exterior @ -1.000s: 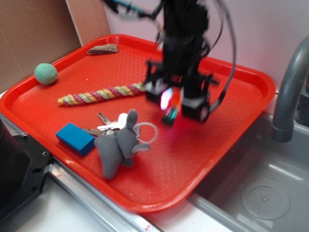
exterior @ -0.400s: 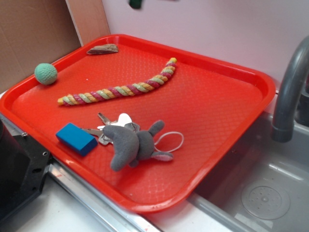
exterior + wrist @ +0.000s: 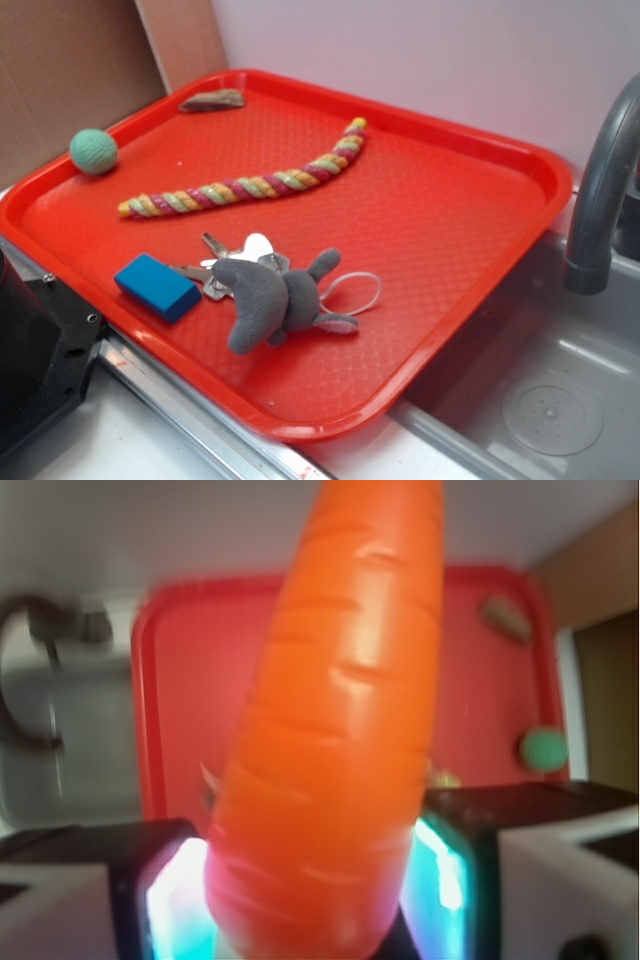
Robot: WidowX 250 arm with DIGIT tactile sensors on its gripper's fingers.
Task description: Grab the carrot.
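Note:
The carrot (image 3: 335,730) fills the middle of the wrist view, glossy orange with ridges, its thick end clamped between the two lit pads of my gripper (image 3: 312,895). It points up toward the camera, high above the red tray (image 3: 180,710). Its green stub is hidden. In the exterior view neither the gripper nor the carrot shows; both are out of that frame.
On the red tray (image 3: 480,200) lie a braided rope (image 3: 250,187), a grey plush (image 3: 275,300) over keys (image 3: 245,250), a blue block (image 3: 155,287), a green ball (image 3: 93,151) and a brown piece (image 3: 212,99). A sink (image 3: 560,400) with a grey faucet (image 3: 600,190) is to the right.
The arm has lifted out of the exterior view with the carrot. The plush was knocked over onto its side earlier; since then the tray is still.

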